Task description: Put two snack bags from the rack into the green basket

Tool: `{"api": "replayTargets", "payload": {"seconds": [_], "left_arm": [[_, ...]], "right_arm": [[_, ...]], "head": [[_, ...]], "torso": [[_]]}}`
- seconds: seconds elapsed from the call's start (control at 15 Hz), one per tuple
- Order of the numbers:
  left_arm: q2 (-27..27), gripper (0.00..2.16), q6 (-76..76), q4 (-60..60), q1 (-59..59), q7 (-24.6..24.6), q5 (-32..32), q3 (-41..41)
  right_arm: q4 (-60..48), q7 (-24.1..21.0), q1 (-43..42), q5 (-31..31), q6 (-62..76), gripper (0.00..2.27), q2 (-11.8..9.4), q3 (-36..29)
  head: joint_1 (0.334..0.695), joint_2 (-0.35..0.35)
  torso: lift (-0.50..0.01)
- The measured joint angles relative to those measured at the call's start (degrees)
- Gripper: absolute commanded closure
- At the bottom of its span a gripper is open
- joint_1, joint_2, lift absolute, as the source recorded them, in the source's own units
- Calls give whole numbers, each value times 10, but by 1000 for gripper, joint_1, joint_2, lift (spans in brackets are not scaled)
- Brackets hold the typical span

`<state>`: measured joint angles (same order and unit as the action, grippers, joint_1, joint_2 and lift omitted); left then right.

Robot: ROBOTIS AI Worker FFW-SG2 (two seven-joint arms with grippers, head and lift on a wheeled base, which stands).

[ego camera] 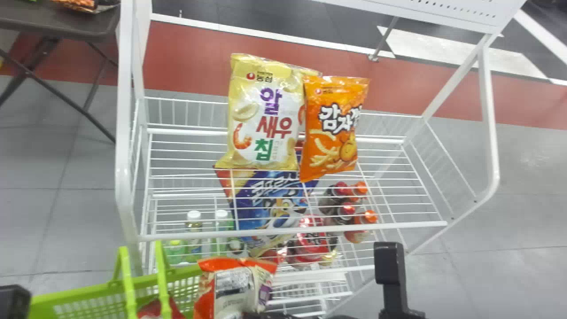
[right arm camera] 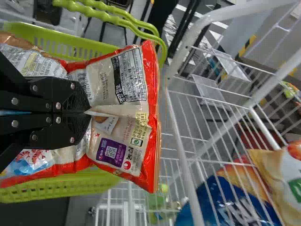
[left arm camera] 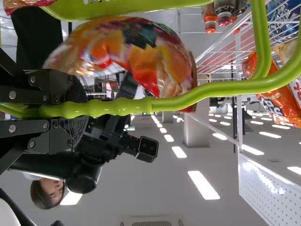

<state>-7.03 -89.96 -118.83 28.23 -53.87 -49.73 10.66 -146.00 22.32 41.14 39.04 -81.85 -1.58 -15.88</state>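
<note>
My right gripper (ego camera: 283, 315) is at the bottom edge of the head view, holding a red-and-white snack bag (ego camera: 239, 288) above the right part of the green basket (ego camera: 75, 301). In the right wrist view my right gripper (right arm camera: 88, 113) is shut on the middle of that bag (right arm camera: 122, 84). My left arm's gripper assembly (ego camera: 13, 302) stays at the lower left; in the left wrist view the left gripper (left arm camera: 77, 110) is shut on the basket handle (left arm camera: 188, 99). Something red (ego camera: 155, 310) lies inside the basket. A yellow bag (ego camera: 266, 115) and an orange bag (ego camera: 332, 128) stand on the rack's upper shelf.
The white rack (ego camera: 292, 231) has a rail between the basket and its shelf. Lower down are a blue bag (ego camera: 270, 204), several bottles (ego camera: 194, 226) and red packs (ego camera: 310, 239). A dark table (ego camera: 57, 22) stands at the far left.
</note>
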Motion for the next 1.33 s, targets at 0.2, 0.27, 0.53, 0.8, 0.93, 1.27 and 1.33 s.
{"api": "replayTargets", "payload": {"seconds": [0.2,0.27,0.53,0.8,0.93,1.27,1.33], "left_arm": [[0,1369,0,1,0,-1,1,0],[0,1369,0,0,0,-1,1,0],[0,1369,0,-5,3,-2,1,0],[0,1369,0,-13,4,-2,1,0],[-1,1369,0,-14,4,-2,1,0],[-2,1369,0,-9,2,-6,1,0],[-1,1369,0,-8,2,-6,1,0]], "right_arm": [[47,-1,-3,9,12,2243,0,35],[59,-3,-6,-1,24,2243,0,45],[118,-20,-38,-101,77,2243,-3,106],[172,-38,-76,-169,79,802,-9,168],[183,-38,-86,-177,53,-2,-12,179],[103,-37,-31,-184,189,60,-25,166],[89,-35,-17,-184,241,60,-25,158]], "head": [[695,-152],[695,-141],[695,-139],[695,-98],[695,-85],[695,-116],[695,-132]], "torso": [[-5],[-5],[-5],[-5],[-5],[-5],[-5]]}}
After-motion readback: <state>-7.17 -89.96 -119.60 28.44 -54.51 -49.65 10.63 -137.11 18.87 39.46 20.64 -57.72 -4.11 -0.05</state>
